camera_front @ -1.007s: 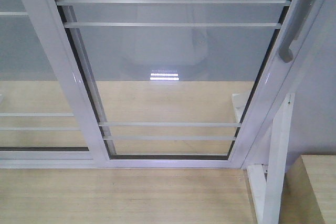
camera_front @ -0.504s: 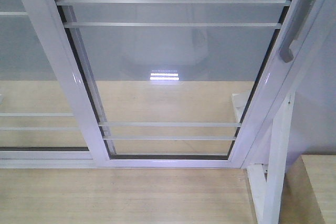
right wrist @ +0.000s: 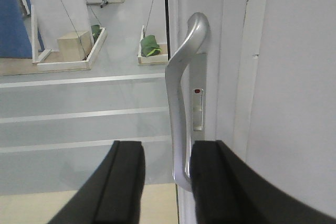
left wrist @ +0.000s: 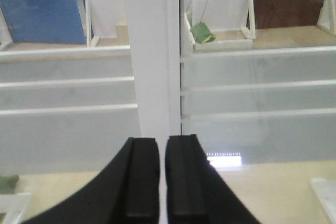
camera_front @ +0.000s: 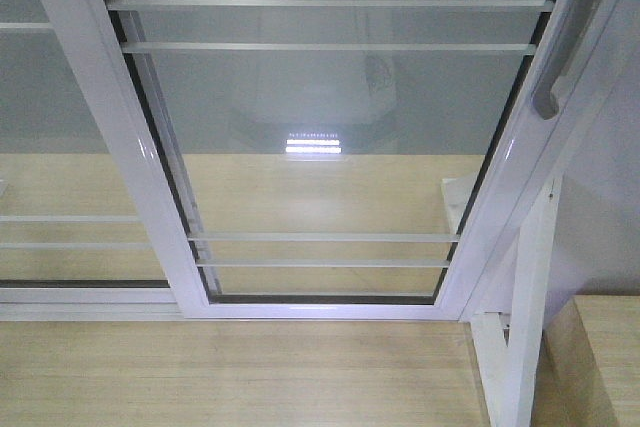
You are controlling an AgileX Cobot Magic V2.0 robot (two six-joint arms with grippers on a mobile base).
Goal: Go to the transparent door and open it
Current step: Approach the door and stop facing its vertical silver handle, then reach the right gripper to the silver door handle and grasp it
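The transparent door (camera_front: 330, 187) fills the middle of the front view. It is a clear glass panel in a white frame, with 3 thin white bars near the top and 2 lower down. Its frame leans in the picture from the camera's angle, and its bottom rail sits on the light wood floor (camera_front: 230, 367). A bright streak of reflected light (camera_front: 313, 144) lies on the glass. The curved grey pull handle (right wrist: 178, 108) is mounted on the door's right-hand upright, beside a narrow lock plate (right wrist: 197, 109) with a small red mark.

In the right wrist view, the right gripper (right wrist: 168, 182) is level with the lower end of that handle. Its jaws are partly open, and the handle's tip hangs between them, close to the right-hand finger. Whether the two touch cannot be told.

In the left wrist view, the left gripper (left wrist: 161, 182) faces the door's white left upright (left wrist: 152, 51). Its jaws are drawn almost together, with only a thin slit between them, and they hold nothing.

To the left of the door is a second glass panel (camera_front: 50, 97), also barred and without a handle. To the right are a white stand (camera_front: 525, 327) and a wooden box (camera_front: 600, 357). Through the glass, a blue panel (left wrist: 42, 3) and a green bag (left wrist: 202, 32) are visible.
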